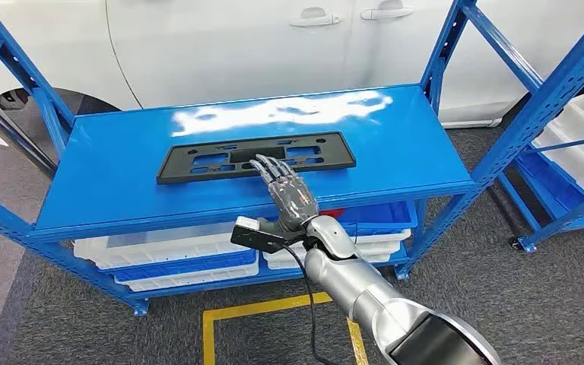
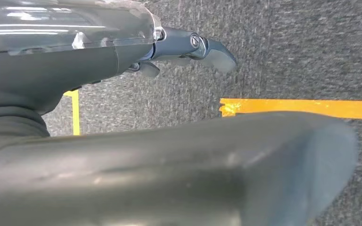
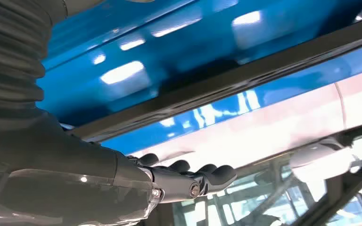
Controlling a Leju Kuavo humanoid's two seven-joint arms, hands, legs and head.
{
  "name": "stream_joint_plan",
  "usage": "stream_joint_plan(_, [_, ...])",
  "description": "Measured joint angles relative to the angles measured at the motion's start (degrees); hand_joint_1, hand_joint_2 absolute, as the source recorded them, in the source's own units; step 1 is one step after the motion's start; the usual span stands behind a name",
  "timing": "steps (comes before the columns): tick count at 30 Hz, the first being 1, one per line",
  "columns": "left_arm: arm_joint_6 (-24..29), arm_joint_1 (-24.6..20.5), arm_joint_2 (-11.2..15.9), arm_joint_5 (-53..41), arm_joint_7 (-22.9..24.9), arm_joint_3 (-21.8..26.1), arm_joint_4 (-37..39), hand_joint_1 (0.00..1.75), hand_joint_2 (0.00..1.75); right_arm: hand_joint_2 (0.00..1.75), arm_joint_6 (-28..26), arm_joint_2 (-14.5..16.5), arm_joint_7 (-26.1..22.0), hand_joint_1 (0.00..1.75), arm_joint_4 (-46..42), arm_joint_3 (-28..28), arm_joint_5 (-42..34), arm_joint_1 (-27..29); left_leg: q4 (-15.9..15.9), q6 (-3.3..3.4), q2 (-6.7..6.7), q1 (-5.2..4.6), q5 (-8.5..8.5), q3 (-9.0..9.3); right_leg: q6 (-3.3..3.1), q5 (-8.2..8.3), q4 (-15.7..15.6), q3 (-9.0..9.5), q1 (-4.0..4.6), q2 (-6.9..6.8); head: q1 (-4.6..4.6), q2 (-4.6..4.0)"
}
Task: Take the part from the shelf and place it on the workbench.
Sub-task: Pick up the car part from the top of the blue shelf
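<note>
**Flat on the shelf, under outstretched fingers**

Squarely on the top board of the blue shelf (image 1: 122, 175): a long black part (image 1: 198, 161), flat, with rectangular cut-outs along its length, lying crosswise and nearer the front edge than the back. Reaching in from below on the right, the right robot hand (image 1: 289, 192), fingers straight and spread, fingertips (image 1: 262, 162) lying over the near edge of the part around its middle. Nothing gripped; released, fingers apart, thumb off to the side. Cannot tell from the head view whether the fingertips press on the part or sit just above it. Seen from the right wrist, the same robot hand stretched out flat with dark fingers side by side against the white car and its window.

Down at the robot's side, the left robot hand (image 2: 188, 49), hanging over grey carpet (image 2: 287, 47) marked with yellow tape (image 2: 306, 107); fingers open and extended, holding nothing.

Beneath the top board, white and blue bins (image 1: 175, 258) on the lower shelf. Behind the shelf, a white car (image 1: 236, 46). To the right, a second blue rack (image 1: 555, 91) with a white tray.
</note>
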Motion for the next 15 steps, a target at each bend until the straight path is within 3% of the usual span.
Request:
stream_joint_plan(3, [0.27,-0.01,0.16,-0.02,0.03,-0.01,0.0,0.0,0.0,1.75,0.03,0.22,0.0,0.0,0.02,0.0,-0.11,-0.11,2.55,-0.62,0.09,0.08,-1.62,-0.93,-0.6,-0.03,-0.6,0.72,-0.42,-0.09,-0.01,0.0])
stream_joint_plan(6, [0.5,0.0,0.31,-0.04,-0.01,-0.01,0.0,0.0,0.0,1.75,0.15,0.49,0.03,0.0,0.22,0.0,-0.33,-0.01,13.58,-1.3,0.13,0.17,-6.13,-6.68,-1.16,-0.5,-0.75,1.36,-0.43,-0.2,-0.01,0.0])
stream_joint_plan(7, [0.49,0.07,0.35,-0.06,-0.08,-0.01,0.01,0.0,0.0,1.75,0.14,0.51,0.07,0.0,0.36,0.0,-0.39,0.15,16.29,-1.4,0.13,0.18,-6.55,-8.42,-1.2,-0.71,-0.73,1.58,-0.39,-0.18,-0.01,0.01])
stream_joint_plan(8, [0.44,0.18,0.36,-0.1,-0.19,-0.01,0.01,0.0,0.0,1.75,0.09,0.51,0.1,0.0,0.51,0.0,-0.44,0.32,16.88,-1.41,0.13,0.19,-5.76,-9.17,-1.19,-0.96,-0.71,1.89,-0.37,-0.12,-0.02,0.01])
stream_joint_plan(9, [0.35,0.28,0.36,-0.15,-0.3,-0.02,0.01,0.0,0.0,1.75,0.0,0.51,0.09,0.0,0.64,0.0,-0.48,0.46,14.94,-1.33,0.14,0.19,-3.8,-8.66,-1.13,-1.24,-0.69,2.3,-0.36,-0.05,-0.02,0.01])
stream_joint_plan(11, [0.14,0.38,0.4,-0.25,-0.48,-0.02,0.02,0.0,0.0,1.75,-0.21,0.52,-0.07,0.0,0.78,0.0,-0.55,0.55,6.85,-0.86,0.13,0.12,1.05,-5.31,-0.88,-1.91,-0.67,3.2,-0.32,0.07,-0.01,0.0])
stream_joint_plan(12, [0.06,0.34,0.43,-0.27,-0.53,-0.02,0.05,0.0,0.0,1.75,-0.3,0.55,-0.16,0.0,0.83,0.01,-0.57,0.52,3.33,-0.53,0.12,-0.02,2.45,-3.75,-0.69,-2.16,-0.63,3.42,-0.25,0.11,0.0,0.0])
stream_joint_plan(13, [0.01,0.25,0.46,-0.33,-0.56,-0.02,0.08,0.0,0.0,1.75,-0.36,0.58,-0.22,0.0,0.88,0.02,-0.55,0.5,1.16,-0.16,0.1,-0.18,3.0,-2.8,-0.43,-2.32,-0.63,3.48,-0.17,0.13,0.0,0.01])
stream_joint_plan(15, [-0.06,0.08,0.52,-0.44,-0.58,-0.02,0.13,0.0,0.0,1.75,-0.39,0.75,-0.27,0.0,1.0,0.15,-0.39,0.54,0.17,0.5,0.07,-0.45,2.57,-2.46,0.13,-2.46,-0.71,3.36,-0.09,0.16,0.0,0.01])
